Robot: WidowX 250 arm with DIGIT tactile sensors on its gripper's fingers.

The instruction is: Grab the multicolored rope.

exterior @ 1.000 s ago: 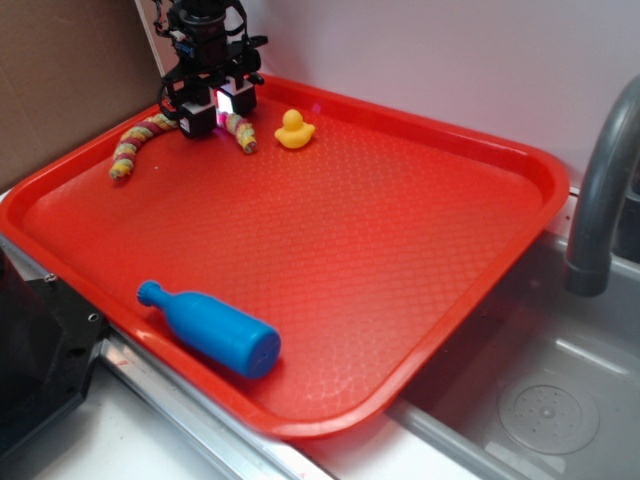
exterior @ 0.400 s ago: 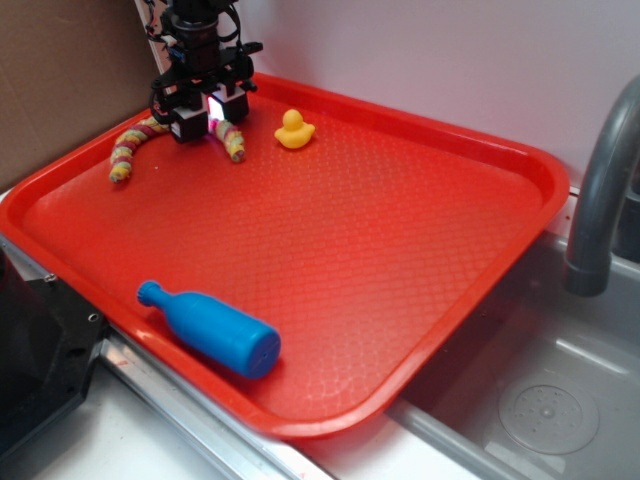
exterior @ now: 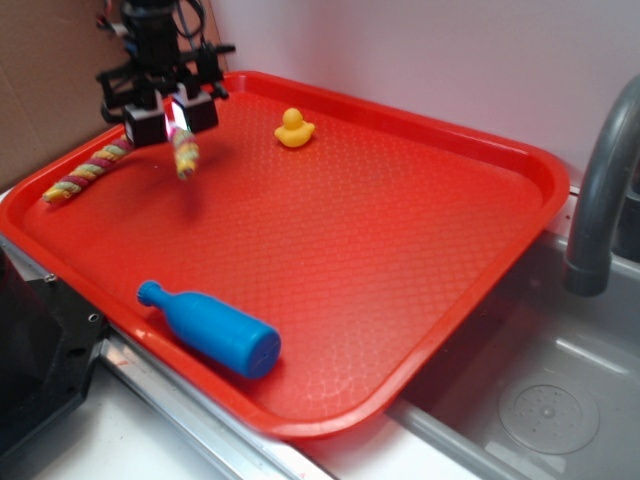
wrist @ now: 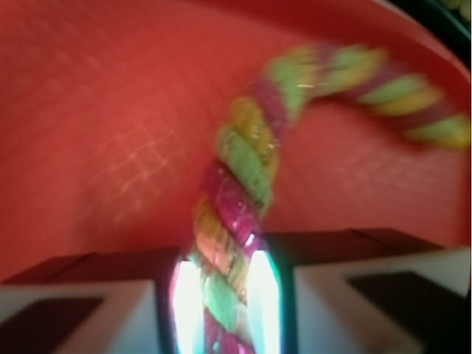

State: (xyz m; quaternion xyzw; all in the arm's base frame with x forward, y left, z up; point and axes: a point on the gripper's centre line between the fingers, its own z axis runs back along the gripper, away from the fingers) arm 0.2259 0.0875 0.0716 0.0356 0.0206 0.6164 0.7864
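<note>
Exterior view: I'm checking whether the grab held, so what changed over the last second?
The gripper, shut on the multicolored rope, rose and swung left, carrying it; one end dangles, the other trails toward the red tray's left rim. The yellow duck and blue bottle stayed put.

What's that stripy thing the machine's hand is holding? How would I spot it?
Find the big red tray beside the sink. At its far left corner the hand pinches the multicolored rope, a floppy twist of yellow, pink and green, unlike the plain yellow duck or blue bottle.
</note>
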